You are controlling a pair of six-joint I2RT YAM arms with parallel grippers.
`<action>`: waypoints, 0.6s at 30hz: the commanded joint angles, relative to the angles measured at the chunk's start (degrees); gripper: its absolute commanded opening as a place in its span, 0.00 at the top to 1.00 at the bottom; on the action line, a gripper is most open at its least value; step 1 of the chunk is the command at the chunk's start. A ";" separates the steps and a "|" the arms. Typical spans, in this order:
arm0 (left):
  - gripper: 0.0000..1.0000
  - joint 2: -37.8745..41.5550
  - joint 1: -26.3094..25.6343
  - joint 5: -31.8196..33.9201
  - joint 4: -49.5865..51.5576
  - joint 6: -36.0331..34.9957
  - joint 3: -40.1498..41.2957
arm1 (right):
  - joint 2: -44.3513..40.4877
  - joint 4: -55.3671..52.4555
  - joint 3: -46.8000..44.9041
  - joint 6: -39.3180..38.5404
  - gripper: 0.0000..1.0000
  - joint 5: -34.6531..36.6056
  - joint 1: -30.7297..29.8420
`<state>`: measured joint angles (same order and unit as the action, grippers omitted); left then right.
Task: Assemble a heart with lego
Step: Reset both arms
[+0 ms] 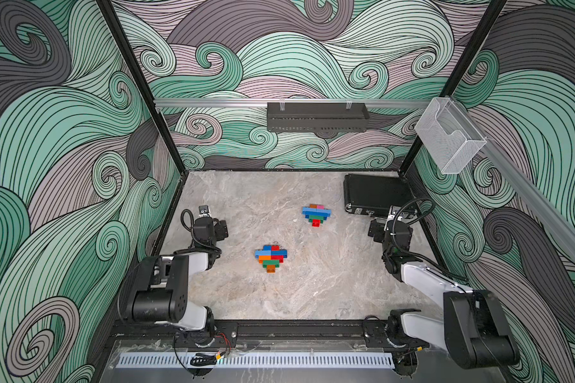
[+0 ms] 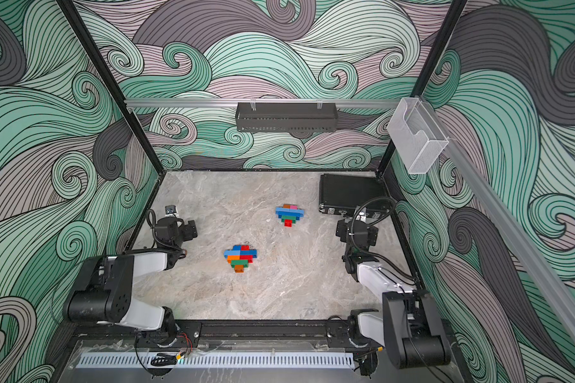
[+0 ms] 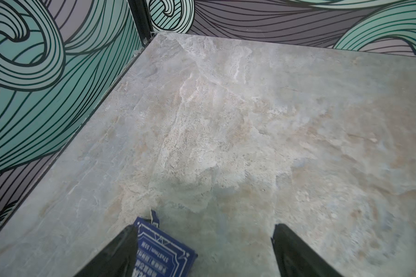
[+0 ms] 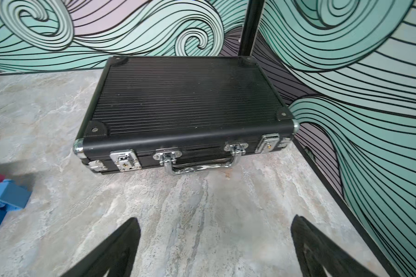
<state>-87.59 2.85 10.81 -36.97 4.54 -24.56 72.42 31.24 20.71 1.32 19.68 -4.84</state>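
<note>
The marble-look table is stretching out under both arms, with its near edge running in plain sight along the black rail that holds their bases. Straight ahead of the right pincer, a black ribbed case is lying flat in the far corner with its lid down and its chrome handle facing the pincer. In both top views the right arm is covering the case's near corner.

The right pincer is hanging released, its jaws wide apart with only bare table between them. The left pincer is also standing open over the table, and the frame is cutting off the roots of its fingers.

The orange-tipped lego heart is lying flat to the right of the left pincer, well apart from it. The red-tipped lego heart is lying to the left of the right pincer, also apart. The right wrist view is catching only a blurred blue and dark red edge of it at the frame border.

A dark blue card box is lying just beside one finger of the left pincer. That finger is partly hiding it and the frame is cropping it. Whether the two are touching is not showing, and both top views are hiding the box under the wrist.
</note>
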 commanded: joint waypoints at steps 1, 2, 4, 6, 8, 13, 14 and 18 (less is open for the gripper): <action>0.10 0.08 0.57 -3.97 -0.97 -0.59 -2.23 | 4.52 15.50 -1.44 -3.55 0.01 -8.80 0.32; 0.08 0.38 0.46 -3.94 -0.76 -0.76 -2.77 | 6.88 17.12 -1.38 -3.77 0.01 -9.73 0.27; 0.08 -1.06 0.38 -4.63 -5.82 -2.29 -1.15 | 14.85 24.87 -2.08 -4.92 0.01 -10.77 0.03; 0.01 0.27 0.40 -4.13 0.93 -0.85 -3.42 | 16.91 23.51 0.79 -3.47 0.01 -8.13 0.28; 0.01 -0.64 0.32 -4.26 -2.87 -1.80 -2.35 | 16.30 19.66 1.73 -1.62 0.01 -12.98 3.05; 0.01 0.40 0.31 -4.37 -0.43 -1.20 -2.71 | 16.73 21.64 1.34 -2.02 0.01 -12.48 2.76; 0.01 0.29 0.31 -4.44 -1.38 -1.46 -2.46 | 15.89 19.36 1.78 -1.94 0.01 -12.64 2.73; 0.01 0.22 0.14 -4.14 -1.46 -1.57 -2.42 | 15.72 19.00 1.87 -1.94 0.01 -12.68 2.73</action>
<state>-88.29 3.03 7.03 -37.69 3.49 -26.04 88.84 49.34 21.87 -1.08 7.86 -2.02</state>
